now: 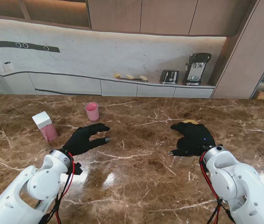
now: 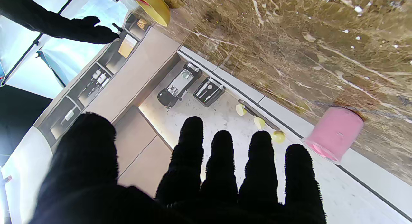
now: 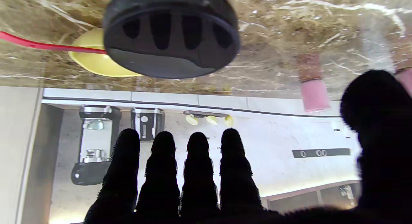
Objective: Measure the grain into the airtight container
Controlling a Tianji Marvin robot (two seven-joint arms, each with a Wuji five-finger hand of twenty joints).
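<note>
Left hand, black-gloved, hovers over the brown marble bench with fingers spread and holding nothing. Right hand sits over a clear container with a dark round glossy lid; its fingers stand extended and apart in the wrist view, with no grasp visible.

Small pink cup stands farther from the robot than the left hand, apart from it. Pink box with a white cap stands to the left of that hand. Yellow bowl with a red utensil in it lies just beyond the lidded container.

Risks, judged:
- Lid appears still on; pouring before removal would spill grain on the bench.
- Cup is light and tall; a sideways finger contact would tip it.
- Right palm hides the container from the stand view, so a blind grasp could slip.
</note>
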